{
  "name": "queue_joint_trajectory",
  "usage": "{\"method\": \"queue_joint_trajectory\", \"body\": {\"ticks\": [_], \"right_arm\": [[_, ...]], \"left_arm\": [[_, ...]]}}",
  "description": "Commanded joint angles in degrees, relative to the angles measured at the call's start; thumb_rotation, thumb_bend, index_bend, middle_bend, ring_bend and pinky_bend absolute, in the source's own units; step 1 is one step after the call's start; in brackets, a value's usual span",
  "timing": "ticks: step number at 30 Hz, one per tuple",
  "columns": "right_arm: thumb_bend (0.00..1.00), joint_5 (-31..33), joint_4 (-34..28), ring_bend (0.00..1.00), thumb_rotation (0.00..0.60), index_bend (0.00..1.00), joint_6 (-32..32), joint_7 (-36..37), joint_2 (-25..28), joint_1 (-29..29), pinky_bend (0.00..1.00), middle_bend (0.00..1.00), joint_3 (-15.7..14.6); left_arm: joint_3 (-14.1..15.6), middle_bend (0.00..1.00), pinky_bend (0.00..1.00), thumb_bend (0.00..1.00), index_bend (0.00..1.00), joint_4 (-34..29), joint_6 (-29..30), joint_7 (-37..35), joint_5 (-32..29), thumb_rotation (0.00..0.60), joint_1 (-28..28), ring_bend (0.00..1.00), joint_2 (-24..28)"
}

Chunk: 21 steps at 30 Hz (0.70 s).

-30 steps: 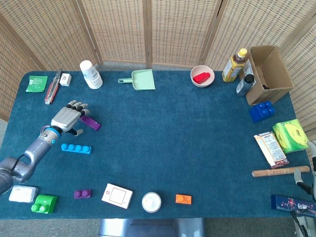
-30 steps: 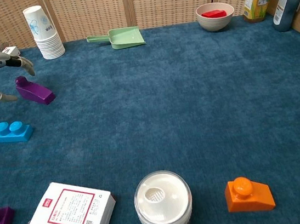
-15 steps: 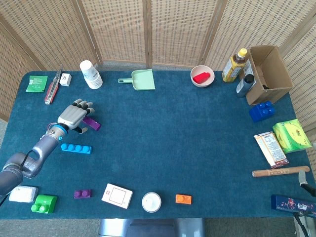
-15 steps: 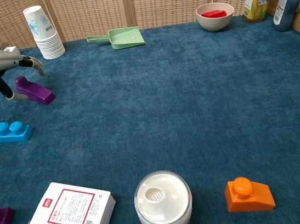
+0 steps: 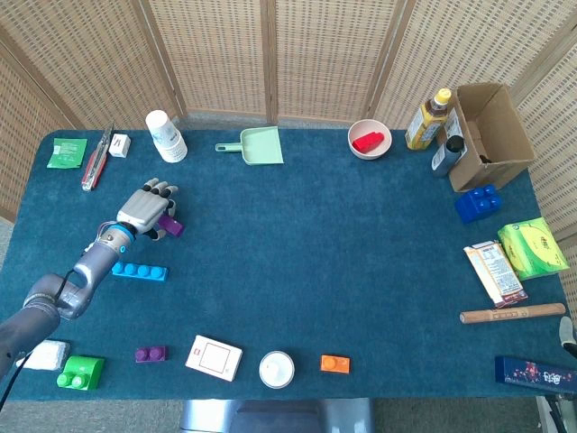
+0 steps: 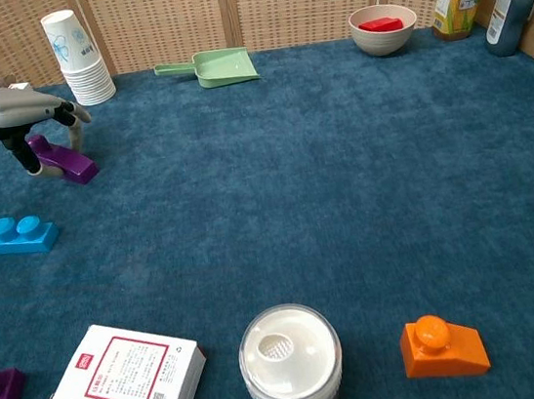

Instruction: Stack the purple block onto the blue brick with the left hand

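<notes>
My left hand [image 5: 146, 210] hangs over the purple block [image 6: 66, 161] at the left side of the table [image 5: 306, 262]. In the chest view the thumb [image 6: 29, 160] comes down on one side of the block and a finger [image 6: 74, 134] on the other, both right beside it; I cannot tell whether they grip it yet. The block lies on the table, its stud end under my palm. From the head view only its right end shows past my fingers.

The blue brick [image 5: 139, 271] lies flat on the table just nearer me than the block, apart from it, beside my forearm. My right hand is partly in sight at the right edge of the head view.

Behind my left hand stands a stack of cups [image 5: 166, 136], with a green dustpan [image 5: 253, 145] to its right. Farther along the back edge sit a bowl [image 5: 370, 139] holding something red, a yellow bottle [image 5: 428, 119], a dark bottle [image 5: 446, 154] and an open box [image 5: 488, 133]. At the near edge lie a small purple brick [image 5: 150, 354], a white card box [image 5: 214, 357], a white jar [image 5: 277, 369] and an orange brick [image 5: 334, 363]. A green brick [image 5: 81, 372] sits at the near left corner
</notes>
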Motion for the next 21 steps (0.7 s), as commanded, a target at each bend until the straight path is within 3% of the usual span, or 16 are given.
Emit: {"method": "queue_joint_trajectory", "body": {"ticks": [1, 9, 14, 21], "right_arm": [[0.41, -0.05, 0.03, 0.00, 0.600, 0.07, 0.23, 0.22, 0.07, -0.21, 0.07, 0.10, 0.06], [0.41, -0.60, 0.23, 0.00, 0.600, 0.07, 0.35, 0.35, -0.37, -0.35, 0.07, 0.10, 0.05], [0.41, -1.00, 0.90, 0.00, 0.600, 0.07, -0.27, 0.83, -1.17, 0.08, 0.07, 0.10, 0.12], [0.41, -1.64, 2.43, 0.00, 0.600, 0.07, -1.67, 2.37, -2.10, 0.93, 0.07, 0.10, 0.17]], "left_arm": [[0.26, 0.16, 0.00, 0.36, 0.48, 0.49, -0.18, -0.12, -0.02, 0.600, -0.07, 0.02, -0.39], [0.10, 0.26, 0.00, 0.37, 0.63, -1.52, 1.00, -0.27, -0.44, 0.600, 0.22, 0.08, 1.14], [-0.76, 0.28, 0.00, 0.37, 0.67, -7.67, 1.41, 1.49, -2.21, 0.600, 0.88, 0.09, 5.80], [-2.21, 0.28, 0.00, 0.37, 0.66, -21.02, 2.92, 6.45, -7.79, 0.600, 4.06, 0.09, 15.37]]}}
